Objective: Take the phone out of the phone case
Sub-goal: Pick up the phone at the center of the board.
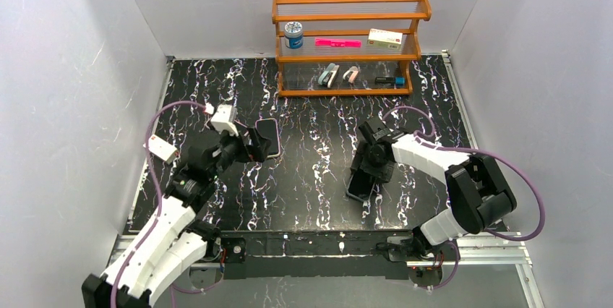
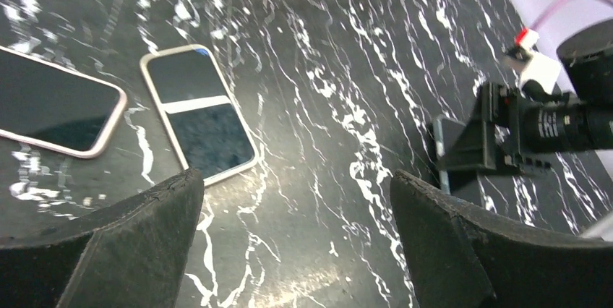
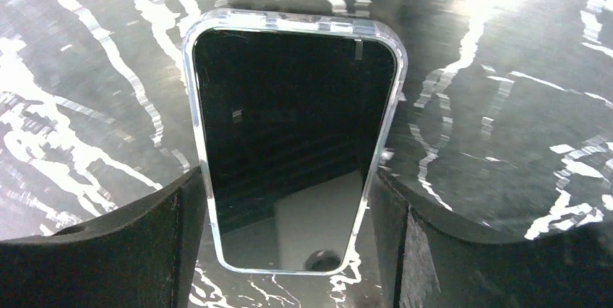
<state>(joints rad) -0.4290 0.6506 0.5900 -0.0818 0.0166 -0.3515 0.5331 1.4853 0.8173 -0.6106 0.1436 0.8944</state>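
Over the black marbled surface [image 1: 318, 178], your right tool [image 3: 288, 178] pinches the clear case [image 3: 196, 105] by its long edges, with the phone [image 3: 289, 120] still seated inside. The case is probably springy and the phone rigid and slick, so peel at a corner lip. Your left tool [image 2: 294, 176] hangs spread wide, holding nothing.

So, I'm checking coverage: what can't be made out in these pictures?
Top view: right claw covers most of the clear-rimmed phone case.
Left wrist view: pink-edged dark phone cut off by left edge.
Right wrist view: black fingers hide whether they touch the case's sides.
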